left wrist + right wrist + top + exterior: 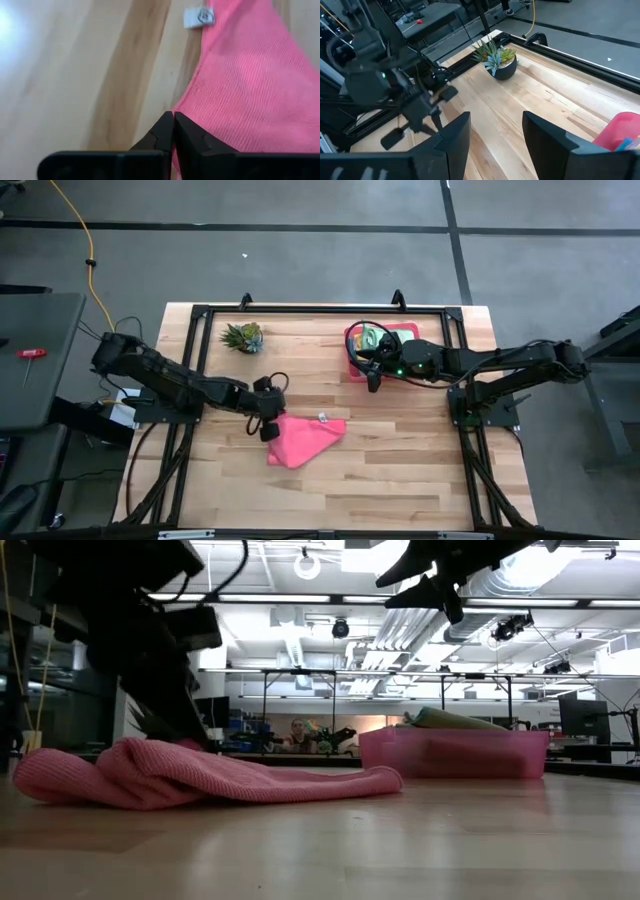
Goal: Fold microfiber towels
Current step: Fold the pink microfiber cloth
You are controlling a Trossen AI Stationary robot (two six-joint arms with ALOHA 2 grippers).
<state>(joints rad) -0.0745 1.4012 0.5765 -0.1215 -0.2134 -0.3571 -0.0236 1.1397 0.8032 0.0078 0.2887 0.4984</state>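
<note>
Though crumpled, pink towel (pixel 305 440) beside left gripper (pixel 267 430).

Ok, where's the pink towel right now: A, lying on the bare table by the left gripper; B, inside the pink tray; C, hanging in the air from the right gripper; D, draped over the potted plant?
A: the pink towel lies crumpled on the wooden table, with the left gripper at its edge, apart from the pink tray.
</note>
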